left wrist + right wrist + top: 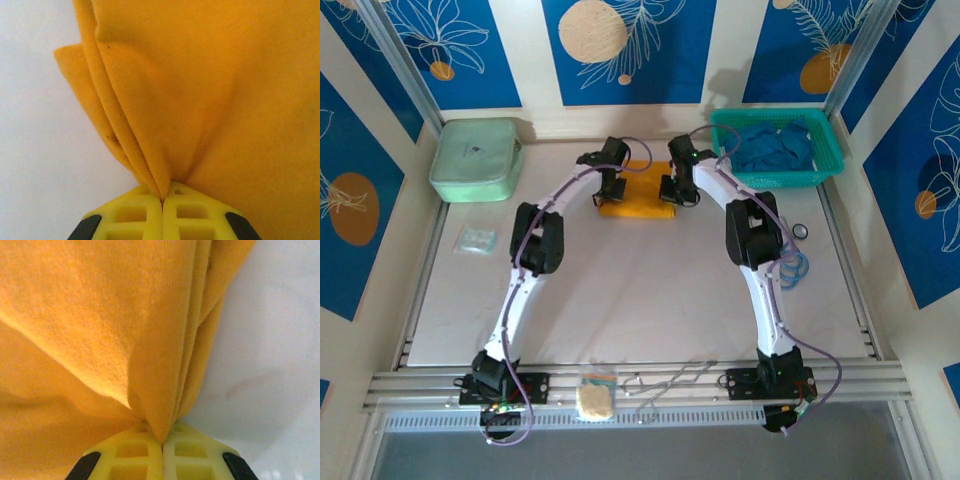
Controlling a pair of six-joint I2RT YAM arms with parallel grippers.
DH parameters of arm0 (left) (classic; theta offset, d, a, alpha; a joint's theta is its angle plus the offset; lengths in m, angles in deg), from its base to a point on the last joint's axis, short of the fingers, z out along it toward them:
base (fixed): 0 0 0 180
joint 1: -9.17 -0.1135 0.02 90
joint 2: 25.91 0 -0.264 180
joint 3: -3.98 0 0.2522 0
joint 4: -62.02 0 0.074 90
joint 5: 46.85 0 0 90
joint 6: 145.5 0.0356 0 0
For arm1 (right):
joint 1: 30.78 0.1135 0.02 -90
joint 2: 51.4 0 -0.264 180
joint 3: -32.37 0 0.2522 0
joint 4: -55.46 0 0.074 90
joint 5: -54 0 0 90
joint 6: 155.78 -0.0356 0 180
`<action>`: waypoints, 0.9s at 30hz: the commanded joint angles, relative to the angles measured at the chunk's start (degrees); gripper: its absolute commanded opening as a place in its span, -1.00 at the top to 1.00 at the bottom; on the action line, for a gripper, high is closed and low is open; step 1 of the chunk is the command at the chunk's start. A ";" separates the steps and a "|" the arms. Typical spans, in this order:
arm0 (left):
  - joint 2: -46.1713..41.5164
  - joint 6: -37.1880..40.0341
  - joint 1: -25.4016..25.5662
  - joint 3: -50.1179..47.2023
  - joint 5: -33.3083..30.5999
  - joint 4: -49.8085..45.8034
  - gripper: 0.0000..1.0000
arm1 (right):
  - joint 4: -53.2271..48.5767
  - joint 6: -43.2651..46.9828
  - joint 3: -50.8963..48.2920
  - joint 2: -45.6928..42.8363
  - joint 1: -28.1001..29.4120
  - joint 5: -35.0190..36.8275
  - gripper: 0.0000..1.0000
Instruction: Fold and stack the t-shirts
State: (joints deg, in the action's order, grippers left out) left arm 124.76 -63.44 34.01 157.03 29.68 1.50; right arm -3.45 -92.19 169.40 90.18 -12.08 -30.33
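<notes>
Orange t-shirt point(638, 195) in left hand point(161, 198), right hand point(162, 440)

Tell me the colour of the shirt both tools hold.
Mustard-orange t-shirt, clearest in left wrist view.

The t-shirt point(640, 195) lies between pouch point(477, 160), left, and basket point(790, 181), right.

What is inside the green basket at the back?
Crumpled deep blue t-shirts fill the teal basket. They are heaped together, so how many there are, and anything lying beneath them, is hidden.
</notes>
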 commanded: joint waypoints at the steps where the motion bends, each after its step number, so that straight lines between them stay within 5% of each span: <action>1: 8.87 7.22 -0.84 12.65 -1.38 -10.51 1.00 | -6.81 0.86 10.94 7.01 -0.97 -0.53 1.00; 8: 9.53 11.73 -1.37 12.42 -4.73 -4.85 1.00 | -9.19 -0.46 23.79 15.12 -3.00 -1.91 1.00; 11: 9.30 13.02 -1.50 12.42 -5.04 -3.66 0.79 | -8.82 -0.61 23.40 15.02 -3.92 -2.82 0.99; 19: 7.85 13.98 -1.55 12.42 -5.71 -2.63 -0.09 | -8.79 0.64 22.53 12.73 -4.28 -3.65 -0.27; 20: 7.53 14.09 -1.55 12.42 -5.63 -2.63 -0.23 | -9.11 0.87 22.84 12.38 -4.28 -3.51 -0.97; 25: 4.18 14.27 -1.53 12.33 -5.69 -2.35 -0.90 | -10.78 2.90 23.37 8.87 -4.42 -1.53 -0.98; 27: 1.61 14.10 -1.55 12.18 -5.44 -2.04 -0.99 | -11.43 3.70 22.97 6.40 -4.46 -0.61 -0.98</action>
State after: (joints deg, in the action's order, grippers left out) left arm 130.64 -49.89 32.63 169.40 23.58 0.99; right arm -11.27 -90.49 192.39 101.74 -15.01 -33.94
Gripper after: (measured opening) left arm 0.988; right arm 0.990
